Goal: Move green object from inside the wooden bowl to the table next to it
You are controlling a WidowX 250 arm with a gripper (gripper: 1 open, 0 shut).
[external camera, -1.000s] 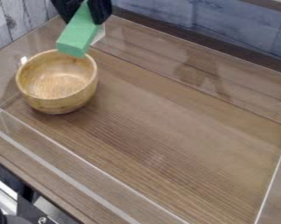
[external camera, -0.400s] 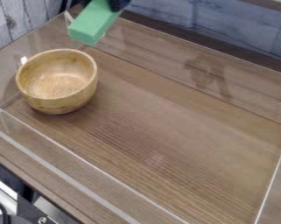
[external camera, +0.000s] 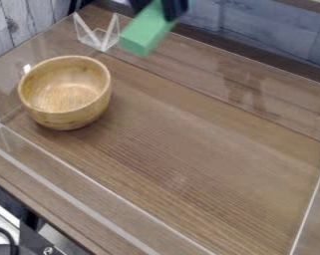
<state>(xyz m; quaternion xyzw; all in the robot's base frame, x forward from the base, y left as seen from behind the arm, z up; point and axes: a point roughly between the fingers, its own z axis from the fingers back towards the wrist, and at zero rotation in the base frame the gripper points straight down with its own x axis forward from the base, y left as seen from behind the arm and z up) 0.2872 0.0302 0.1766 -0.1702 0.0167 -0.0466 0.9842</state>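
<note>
The gripper [external camera: 166, 10] is at the top of the picture, and its jaws are closed on the top of the green object [external camera: 147, 35]. The block hangs in the air over the far edge of the table [external camera: 215, 149], away from the wooden bowl [external camera: 65, 92] by the left edge. It looks light, stiff and smooth. Holding its flat sides should work best.
</note>
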